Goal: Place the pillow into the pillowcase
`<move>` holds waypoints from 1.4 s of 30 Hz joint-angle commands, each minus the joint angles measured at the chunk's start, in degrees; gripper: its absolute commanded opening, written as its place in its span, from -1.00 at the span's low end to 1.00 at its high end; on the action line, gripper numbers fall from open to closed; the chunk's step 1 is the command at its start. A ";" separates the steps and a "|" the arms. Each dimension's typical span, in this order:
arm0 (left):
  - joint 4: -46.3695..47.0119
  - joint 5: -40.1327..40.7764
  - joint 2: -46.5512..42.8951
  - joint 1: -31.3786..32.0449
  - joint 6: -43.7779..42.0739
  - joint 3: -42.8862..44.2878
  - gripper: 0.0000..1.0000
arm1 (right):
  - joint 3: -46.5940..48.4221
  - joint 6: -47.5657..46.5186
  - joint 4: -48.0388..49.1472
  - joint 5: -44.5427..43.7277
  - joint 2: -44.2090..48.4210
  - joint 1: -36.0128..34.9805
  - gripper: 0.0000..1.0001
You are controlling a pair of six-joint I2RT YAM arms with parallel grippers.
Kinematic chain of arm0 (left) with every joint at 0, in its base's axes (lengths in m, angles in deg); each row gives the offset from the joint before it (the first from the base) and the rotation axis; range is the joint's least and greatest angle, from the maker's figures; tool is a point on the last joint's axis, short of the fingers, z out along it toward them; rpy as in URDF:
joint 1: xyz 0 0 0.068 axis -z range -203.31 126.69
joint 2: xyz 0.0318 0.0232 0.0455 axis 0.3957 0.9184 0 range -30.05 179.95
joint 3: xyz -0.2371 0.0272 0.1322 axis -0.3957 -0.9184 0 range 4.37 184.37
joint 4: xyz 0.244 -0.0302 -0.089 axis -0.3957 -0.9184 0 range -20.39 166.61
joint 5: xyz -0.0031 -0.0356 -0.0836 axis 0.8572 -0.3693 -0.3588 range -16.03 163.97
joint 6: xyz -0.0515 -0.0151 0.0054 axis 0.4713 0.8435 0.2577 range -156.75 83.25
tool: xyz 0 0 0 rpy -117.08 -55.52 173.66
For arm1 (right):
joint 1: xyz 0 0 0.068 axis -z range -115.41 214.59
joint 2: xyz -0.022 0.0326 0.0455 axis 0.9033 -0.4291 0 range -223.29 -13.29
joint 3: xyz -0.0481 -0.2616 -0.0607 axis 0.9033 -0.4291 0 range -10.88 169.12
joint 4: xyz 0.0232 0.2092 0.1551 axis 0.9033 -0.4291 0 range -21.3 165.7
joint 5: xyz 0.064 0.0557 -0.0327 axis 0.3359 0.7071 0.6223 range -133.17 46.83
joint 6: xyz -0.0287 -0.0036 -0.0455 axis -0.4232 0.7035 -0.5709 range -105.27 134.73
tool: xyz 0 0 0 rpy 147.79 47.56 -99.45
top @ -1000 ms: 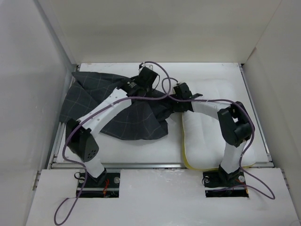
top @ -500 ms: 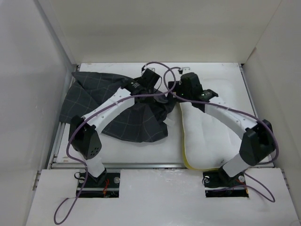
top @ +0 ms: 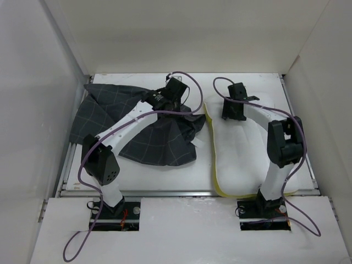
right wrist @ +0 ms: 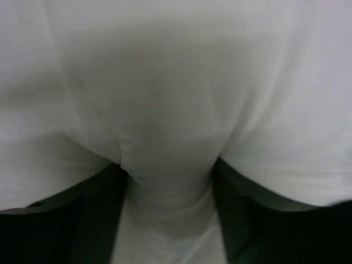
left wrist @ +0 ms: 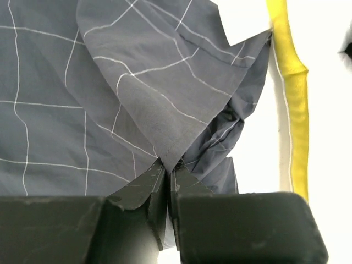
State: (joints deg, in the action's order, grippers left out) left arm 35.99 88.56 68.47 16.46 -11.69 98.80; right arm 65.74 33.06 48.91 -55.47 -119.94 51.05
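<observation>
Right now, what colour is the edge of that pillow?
Yellow: the pillow's edge shows best in the left wrist view.
</observation>
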 commanded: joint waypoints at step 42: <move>1.16 -3.70 -0.70 0.48 0.43 2.96 -0.97 | -19.50 11.56 2.44 -10.19 23.37 -30.40 -1.00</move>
State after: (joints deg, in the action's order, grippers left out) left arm 36.47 84.74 71.77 15.68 -11.96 100.88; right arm 44.45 43.23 53.74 -63.40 -91.60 21.67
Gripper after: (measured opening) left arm 0.021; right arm 0.030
